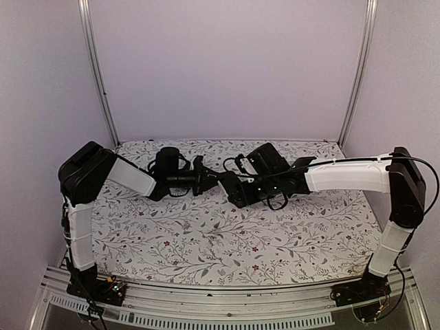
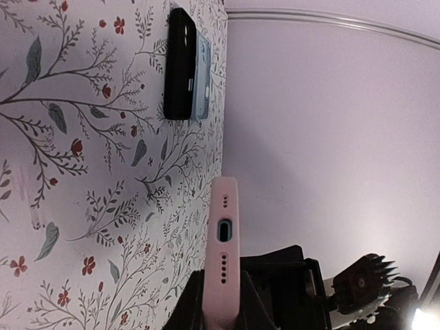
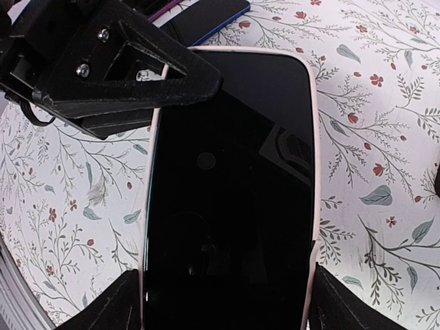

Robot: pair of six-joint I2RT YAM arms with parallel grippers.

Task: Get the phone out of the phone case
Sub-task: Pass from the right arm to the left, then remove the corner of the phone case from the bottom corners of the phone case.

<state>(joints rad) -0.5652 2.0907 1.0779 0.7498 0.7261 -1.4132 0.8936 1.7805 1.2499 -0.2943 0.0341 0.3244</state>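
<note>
Over a floral-print table (image 1: pixel 206 240) boxed in by pale lilac walls (image 1: pixel 227 69), reaching in with the left gripper (image 1: pixel 204 175) and the right gripper (image 1: pixel 228 184), meeting above the middle. Sharing one load between the two: the phone (image 3: pixel 230 192), sitting fully inside its pink phone case (image 2: pixel 223 206) and showing a pink rim along both long sides and the far end of the dark screen. Holding it flat, screen turned up toward the right wrist camera, long axis running across the table from one gripper to the other. Pointing the port end at the left wrist camera, exposing the charging slot with speaker holes either side. Pinching that end front to back with the left fingers (image 3: pixel 192 82), closed down to the thickness of the cased phone and laying one black finger over a screen corner. Clamping the opposite end across its width with the right fingers (image 3: pixel 113 309), drawn in against the two long edges. Also catching, far back by the wall and well apart from the grip, a black slab (image 2: pixel 180 65) with a blue-grey slab (image 2: pixel 203 75) just beside it — not showing whether either is a case with anything in it.
</note>
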